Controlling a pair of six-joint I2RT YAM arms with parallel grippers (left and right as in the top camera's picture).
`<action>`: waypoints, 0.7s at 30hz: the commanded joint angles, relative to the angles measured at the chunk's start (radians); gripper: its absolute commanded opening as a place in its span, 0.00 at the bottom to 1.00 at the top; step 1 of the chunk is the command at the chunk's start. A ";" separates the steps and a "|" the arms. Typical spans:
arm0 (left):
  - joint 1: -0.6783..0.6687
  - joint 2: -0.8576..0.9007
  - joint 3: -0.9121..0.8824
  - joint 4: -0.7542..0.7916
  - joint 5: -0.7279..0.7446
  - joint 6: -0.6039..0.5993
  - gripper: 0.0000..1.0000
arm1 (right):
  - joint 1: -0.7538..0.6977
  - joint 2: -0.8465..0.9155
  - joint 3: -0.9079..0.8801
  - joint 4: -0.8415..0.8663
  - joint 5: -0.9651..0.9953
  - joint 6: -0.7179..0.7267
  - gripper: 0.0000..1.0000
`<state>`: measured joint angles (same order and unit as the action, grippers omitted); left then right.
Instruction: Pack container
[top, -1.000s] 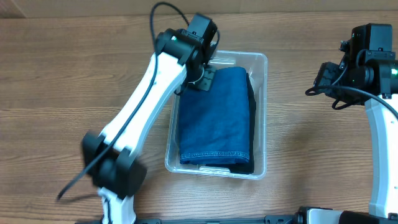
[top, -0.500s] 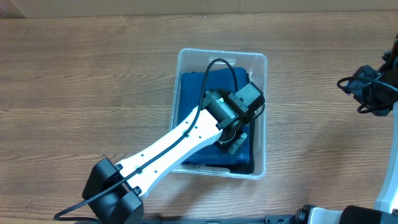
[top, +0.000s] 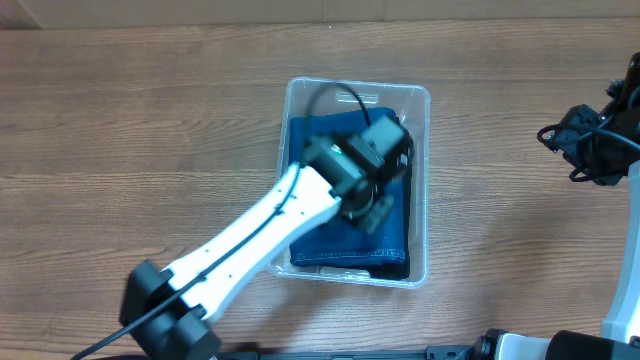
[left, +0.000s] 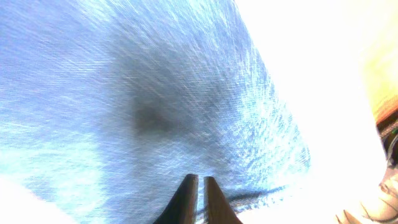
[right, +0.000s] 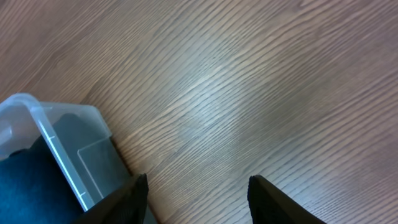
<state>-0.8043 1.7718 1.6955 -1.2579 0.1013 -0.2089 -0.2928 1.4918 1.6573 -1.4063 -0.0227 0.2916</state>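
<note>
The clear plastic container (top: 420, 100) stands in the middle of the table with folded blue jeans (top: 318, 235) inside, over a dark garment at its right side. My left gripper (top: 372, 213) is shut and empty, above the jeans inside the container; in the left wrist view its fingertips (left: 199, 182) are together above the denim (left: 124, 93). My right gripper (right: 198, 186) is open and empty above bare wood to the right of the container, whose corner (right: 28, 112) shows at the lower left of the right wrist view.
The wooden table (top: 120, 130) surrounds the container. My right arm (top: 595, 140) hangs at the far right edge. My left arm (top: 240, 245) reaches diagonally from the lower left over the container's front-left corner.
My left gripper swept from the container's far-left end across the jeans to the right front, then drew slightly back toward the middle. My right arm pulled back to the right edge.
</note>
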 joint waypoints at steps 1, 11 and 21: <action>0.146 -0.135 0.167 -0.059 -0.136 0.014 0.50 | 0.039 -0.003 -0.002 0.006 -0.005 -0.033 0.55; 0.825 -0.173 0.155 -0.105 0.008 -0.009 0.97 | 0.249 0.253 -0.069 0.078 -0.104 -0.137 0.47; 0.845 -0.155 0.150 -0.132 0.003 0.007 0.99 | 0.388 0.367 -0.064 0.209 -0.317 -0.327 0.51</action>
<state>0.0353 1.6127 1.8519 -1.3865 0.0933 -0.2104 0.0795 1.8668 1.5875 -1.2030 -0.2440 0.0181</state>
